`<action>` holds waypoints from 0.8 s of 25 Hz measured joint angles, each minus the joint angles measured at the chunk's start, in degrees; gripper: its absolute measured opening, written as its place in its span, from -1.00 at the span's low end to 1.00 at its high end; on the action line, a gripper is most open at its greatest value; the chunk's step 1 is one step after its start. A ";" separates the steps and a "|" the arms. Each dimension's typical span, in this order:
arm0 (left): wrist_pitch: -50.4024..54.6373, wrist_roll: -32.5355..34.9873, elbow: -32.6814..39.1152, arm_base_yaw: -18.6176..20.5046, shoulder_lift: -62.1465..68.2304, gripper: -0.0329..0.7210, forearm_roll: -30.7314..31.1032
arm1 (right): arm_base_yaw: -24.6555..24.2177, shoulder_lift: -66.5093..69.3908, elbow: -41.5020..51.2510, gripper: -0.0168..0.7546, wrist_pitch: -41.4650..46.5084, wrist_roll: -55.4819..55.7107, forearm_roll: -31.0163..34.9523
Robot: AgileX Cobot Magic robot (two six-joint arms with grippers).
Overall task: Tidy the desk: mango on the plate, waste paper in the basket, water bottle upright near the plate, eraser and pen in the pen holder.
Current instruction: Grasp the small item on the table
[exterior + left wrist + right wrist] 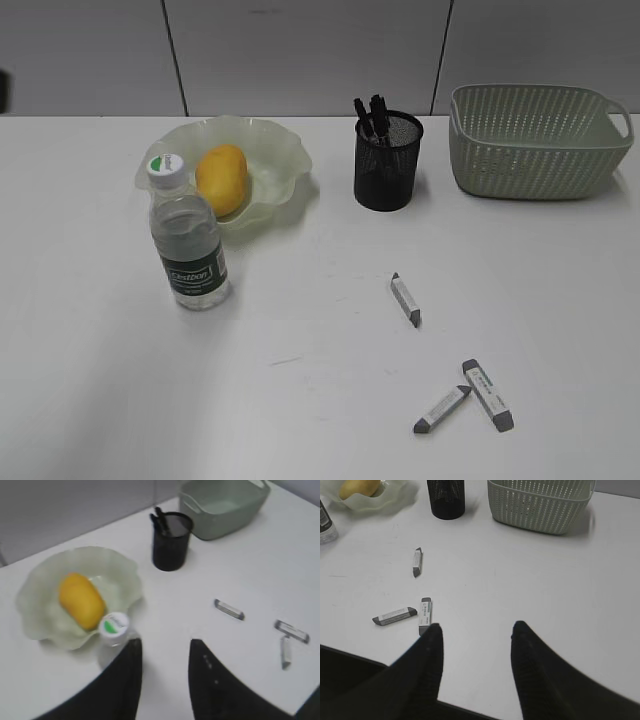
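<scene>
The mango (221, 178) lies in the pale-green plate (280, 150). The water bottle (188, 245) stands upright just in front of the plate. The black mesh pen holder (388, 165) holds dark pens (370, 115). Three grey-and-white erasers lie on the desk: one in the middle (405, 299) and two near the front (442, 409) (488, 394). The basket (535, 150) stands at the back right. No waste paper shows. My left gripper (165, 642) is open and empty, held back from the bottle. My right gripper (477, 627) is open and empty, raised near the desk's front edge.
The white desk (300, 400) runs to a grey panelled wall at the back. Only a blurred bit of an arm shows in the exterior view. The desk's front edge shows under the right gripper in the right wrist view (470, 707).
</scene>
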 joint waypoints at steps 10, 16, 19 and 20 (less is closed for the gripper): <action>-4.71 -2.61 -16.29 -34.34 43.90 -0.02 6.86 | 0.00 0.00 0.00 -0.03 -0.01 0.00 0.00; -3.52 -8.11 -25.95 -37.71 61.99 0.29 8.63 | 0.00 0.00 0.00 -0.03 -0.01 0.00 -0.06; -3.17 -8.99 -29.10 -38.23 66.59 0.30 8.84 | 0.00 0.00 0.00 -0.03 -0.01 0.00 -0.06; -3.03 -9.43 -29.93 -38.35 67.67 0.30 8.84 | 0.00 0.00 0.00 -0.03 -0.01 0.00 -0.06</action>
